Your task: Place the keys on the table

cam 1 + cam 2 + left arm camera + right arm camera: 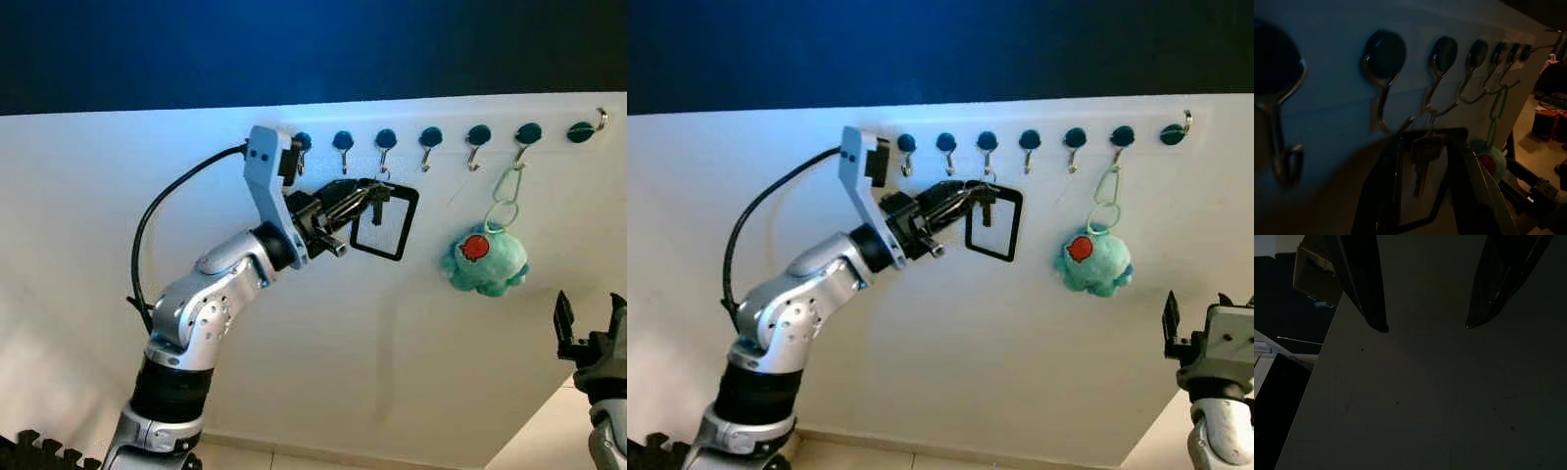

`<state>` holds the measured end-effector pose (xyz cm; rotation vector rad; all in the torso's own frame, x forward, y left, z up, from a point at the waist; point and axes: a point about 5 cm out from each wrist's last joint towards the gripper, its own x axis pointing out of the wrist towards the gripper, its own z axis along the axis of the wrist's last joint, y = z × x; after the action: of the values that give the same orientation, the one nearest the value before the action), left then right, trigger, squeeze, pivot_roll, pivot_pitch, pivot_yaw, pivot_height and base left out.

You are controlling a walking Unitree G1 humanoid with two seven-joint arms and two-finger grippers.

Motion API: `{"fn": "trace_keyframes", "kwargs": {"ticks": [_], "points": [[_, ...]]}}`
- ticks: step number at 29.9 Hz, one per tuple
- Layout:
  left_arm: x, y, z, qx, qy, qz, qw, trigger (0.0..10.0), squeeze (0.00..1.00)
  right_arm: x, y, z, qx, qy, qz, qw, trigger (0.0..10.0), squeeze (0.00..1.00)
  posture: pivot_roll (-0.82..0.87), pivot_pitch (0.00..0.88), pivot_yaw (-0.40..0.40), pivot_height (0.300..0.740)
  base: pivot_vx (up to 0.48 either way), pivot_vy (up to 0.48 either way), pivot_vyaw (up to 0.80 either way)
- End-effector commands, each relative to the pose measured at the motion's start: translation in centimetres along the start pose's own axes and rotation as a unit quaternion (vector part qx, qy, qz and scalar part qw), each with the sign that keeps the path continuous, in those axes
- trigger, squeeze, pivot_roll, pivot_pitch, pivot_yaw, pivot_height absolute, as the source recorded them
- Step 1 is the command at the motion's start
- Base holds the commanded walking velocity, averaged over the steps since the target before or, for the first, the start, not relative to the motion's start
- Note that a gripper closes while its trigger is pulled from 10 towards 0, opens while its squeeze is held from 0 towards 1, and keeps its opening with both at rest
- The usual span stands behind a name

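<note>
The keys [378, 203] hang from the third blue-capped hook [386, 139] on the white wall, together with a black square frame tag [409, 227]. My left gripper [374, 194] is raised to them, open, one finger on each side of the keys with small gaps. In the left wrist view a key [1422, 159] dangles between the two dark fingers [1382, 186], under its hook [1442, 56]. Low on the right, my right gripper [588, 315] is open and holds nothing; its wrist view shows both fingertips [1376, 323] spread over a pale surface.
A row of several blue-capped metal hooks [430, 138] runs along the wall. A teal plush toy [485, 260] hangs by a green clip [506, 186] three hooks further right. Tiled floor [549, 441] is visible at the bottom right.
</note>
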<state>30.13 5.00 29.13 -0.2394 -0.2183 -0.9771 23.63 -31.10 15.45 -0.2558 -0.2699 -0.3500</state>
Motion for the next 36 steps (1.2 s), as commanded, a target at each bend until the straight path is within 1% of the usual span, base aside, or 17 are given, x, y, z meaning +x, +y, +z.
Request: {"fn": "trace_keyframes", "kwargs": {"ticks": [1,4,5,6,7,8,9,10,11,13,14,15,16,18,28,29,36], "points": [[0.3,0.1,0.0,0.002,-0.001,0.005,1.0,10.0,0.0,-0.5,0.1,-0.3,-0.003,0.007,0.002,1.0,10.0,0.0,-0.1,0.091,0.095,0.74,0.0,0.0,0.0],[0.4,0.1,0.0,0.002,-0.003,0.005,1.0,10.0,0.0,-0.5,0.1,-0.4,-0.003,0.007,0.002,1.0,10.0,0.0,-0.1,0.091,0.095,0.74,0.0,0.0,0.0],[0.5,0.1,0.1,0.002,-0.005,0.006,1.0,8.8,0.0,-0.6,0.0,-0.4,-0.003,0.008,0.001,1.0,10.0,0.0,-0.1,0.091,0.095,0.74,0.0,0.0,0.0],[0.5,0.1,0.1,0.002,-0.005,0.006,1.0,8.8,0.0,-0.6,0.0,-0.4,-0.003,0.008,0.001,1.0,10.0,0.0,-0.1,0.091,0.095,0.74,0.0,0.0,0.0],[0.5,0.2,0.2,0.001,-0.007,0.006,1.0,8.5,0.0,-0.6,0.0,-0.4,-0.003,0.008,0.001,1.0,10.0,0.0,-0.1,0.091,0.095,0.74,0.0,0.0,0.0],[0.5,0.2,0.2,0.002,-0.007,0.006,1.0,7.4,0.0,-0.6,0.1,-0.4,-0.002,0.009,0.001,1.0,10.0,0.0,-0.1,0.091,0.095,0.74,0.0,0.0,0.0],[0.5,0.2,0.2,0.002,-0.007,0.006,1.0,7.4,0.0,-0.6,0.1,-0.4,-0.002,0.009,0.001,1.0,10.0,0.0,-0.1,0.091,0.095,0.74,0.0,0.0,0.0],[0.4,0.2,0.3,0.002,-0.008,0.006,1.0,6.3,0.0,-0.6,0.1,-0.5,-0.002,0.009,0.001,1.0,10.0,0.0,-0.1,0.093,0.096,0.74,0.0,0.0,0.0],[0.4,0.2,0.3,0.003,-0.008,0.006,1.0,4.5,0.0,-0.6,0.1,-0.5,-0.002,0.01,0.001,1.0,10.0,0.0,-0.09,0.093,0.095,0.74,0.0,0.0,0.0],[0.4,0.2,0.3,0.003,-0.008,0.006,1.0,4.2,0.0,-0.5,0.2,-0.5,-0.001,0.01,0.001,1.0,10.0,0.0,-0.09,0.093,0.095,0.74,0.0,0.0,0.0],[0.4,0.2,0.3,0.003,-0.008,0.006,1.0,3.0,0.0,-0.5,0.3,-0.5,0.0,0.01,0.002,1.0,10.0,0.0,-0.09,0.092,0.094,0.74,0.0,0.0,0.0],[0.4,0.2,0.3,0.003,-0.008,0.006,1.0,3.0,0.0,-0.5,0.3,-0.5,0.0,0.01,0.002,1.0,10.0,0.0,-0.09,0.092,0.094,0.74,0.0,0.0,0.0],[0.4,0.2,0.3,0.004,-0.008,0.006,1.0,1.5,0.0,-0.4,0.3,-0.5,0.0,0.01,0.003,1.0,10.0,0.0,-0.09,0.092,0.094,0.74,0.0,0.0,0.0],[0.3,0.3,0.3,0.004,-0.007,0.007,1.0,0.0,0.0,-0.4,0.4,-0.5,0.001,0.01,0.004,1.0,10.0,0.0,-0.09,0.092,0.093,0.74,0.0,0.0,0.0],[0.1,0.3,0.4,0.004,-0.008,0.008,1.0,0.2,0.0,-0.3,0.4,-0.5,0.001,0.01,0.005,1.0,10.0,0.0,-0.09,0.091,0.089,0.74,0.0,0.0,0.0],[0.1,0.2,0.4,0.003,-0.008,0.007,1.0,10.0,0.0,-0.3,0.4,-0.5,0.001,0.01,0.005,1.0,10.0,0.0,-0.09,0.091,0.089,0.74,0.0,0.0,0.0],[-0.9,-1.3,1.1,-0.019,-0.001,-0.061,0.998,10.0,0.0,-0.4,0.4,-0.6,0.0,0.011,0.005,1.0,10.0,0.0,-0.08,0.095,0.091,0.74,0.0,0.0,0.0]]}}
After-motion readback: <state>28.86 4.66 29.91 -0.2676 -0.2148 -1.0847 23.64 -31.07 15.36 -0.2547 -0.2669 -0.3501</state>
